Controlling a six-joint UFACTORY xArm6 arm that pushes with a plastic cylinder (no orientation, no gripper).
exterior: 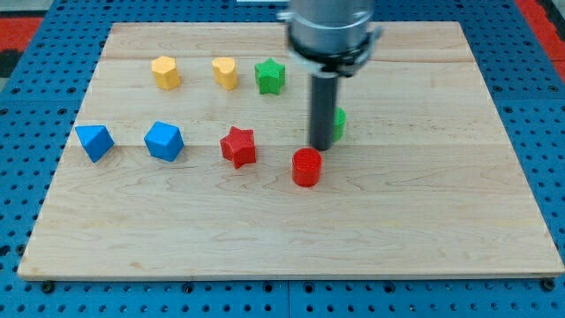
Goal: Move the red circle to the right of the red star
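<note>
Sitting near the bench [424,265] middle, the red circle [306,167] lies just right of and slightly below the red star [238,146], apart from it. My tip [321,146] stands just above the circle at its upper right, close but whether touching I cannot tell. No claw here — only a plain rod, holding nothing. The circle looks like a small, light, rigid puck with a flat base; it should slide easily on smooth wood. Its round wall offers no flat face, so an off-centre push would likely let it roll aside — best met squarely through its middle. A green block [339,123] hides partly behind the rod.
</note>
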